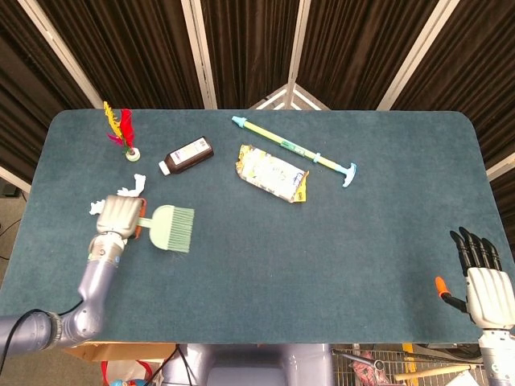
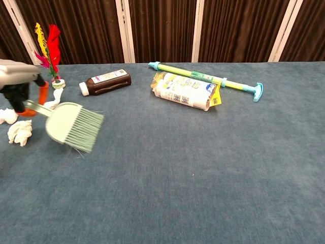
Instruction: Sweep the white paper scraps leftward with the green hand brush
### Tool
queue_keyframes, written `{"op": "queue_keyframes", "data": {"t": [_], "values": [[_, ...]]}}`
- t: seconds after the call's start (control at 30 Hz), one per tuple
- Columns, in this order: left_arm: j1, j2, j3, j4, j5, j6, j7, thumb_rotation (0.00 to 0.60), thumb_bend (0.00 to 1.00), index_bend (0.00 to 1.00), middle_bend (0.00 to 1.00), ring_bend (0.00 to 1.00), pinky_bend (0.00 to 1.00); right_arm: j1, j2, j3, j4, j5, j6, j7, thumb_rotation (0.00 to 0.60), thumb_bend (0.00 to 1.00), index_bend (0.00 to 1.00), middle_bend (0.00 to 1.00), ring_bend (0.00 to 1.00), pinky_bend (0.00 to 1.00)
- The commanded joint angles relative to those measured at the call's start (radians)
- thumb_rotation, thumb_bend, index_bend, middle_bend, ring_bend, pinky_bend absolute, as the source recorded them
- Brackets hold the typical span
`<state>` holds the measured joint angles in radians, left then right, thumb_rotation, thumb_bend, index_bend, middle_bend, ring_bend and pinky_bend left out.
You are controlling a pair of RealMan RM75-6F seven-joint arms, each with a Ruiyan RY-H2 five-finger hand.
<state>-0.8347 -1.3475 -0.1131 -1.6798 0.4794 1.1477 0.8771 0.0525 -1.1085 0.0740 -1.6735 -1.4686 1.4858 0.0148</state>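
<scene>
My left hand (image 1: 121, 215) grips the handle of the green hand brush (image 1: 170, 227) at the table's left side. In the chest view the brush (image 2: 73, 126) hangs tilted, bristles pointing right and down, with the left hand (image 2: 18, 81) above its handle. White paper scraps (image 2: 19, 132) lie left of the brush head, one more scrap (image 2: 55, 96) sits behind it. From the head view, a scrap (image 1: 131, 186) shows just beyond the hand; others are hidden under the hand. My right hand (image 1: 481, 277) stays open off the table's near right corner, holding nothing.
A feather shuttlecock (image 1: 121, 133) stands at the far left. A brown bottle (image 1: 187, 154) lies right of it. Further right are a printed packet (image 1: 272, 173) and a long green-yellow rod (image 1: 294, 149). The blue table (image 1: 322, 265) spreads wide to the right.
</scene>
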Motion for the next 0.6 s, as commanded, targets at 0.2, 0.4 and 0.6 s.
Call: {"op": "queue_keyframes", "data": {"t": [0.2, 0.4, 0.6], "values": [[0.074, 0.136, 0.051, 0.094, -0.04, -0.035, -0.051, 0.6, 0.79, 0.79, 1.0, 1.0, 1.0, 0.001, -0.003, -0.001, -0.004, -0.002, -0.002, -0.01, 0.6, 0.38, 0.0, 0.0, 0.0, 0.0], [0.122, 0.211, 0.01, 0.102, 0.024, -0.043, -0.2, 0.6, 0.79, 0.79, 1.0, 1.0, 1.0, 0.001, -0.005, -0.003, -0.008, -0.009, 0.002, -0.019, 0.6, 0.38, 0.0, 0.0, 0.0, 0.0], [0.168, 0.291, -0.028, 0.009, 0.192, -0.06, -0.381, 0.6, 0.79, 0.79, 1.0, 1.0, 1.0, -0.001, -0.006, -0.002, -0.007, -0.01, 0.008, -0.024, 0.6, 0.38, 0.0, 0.0, 0.0, 0.0]]}}
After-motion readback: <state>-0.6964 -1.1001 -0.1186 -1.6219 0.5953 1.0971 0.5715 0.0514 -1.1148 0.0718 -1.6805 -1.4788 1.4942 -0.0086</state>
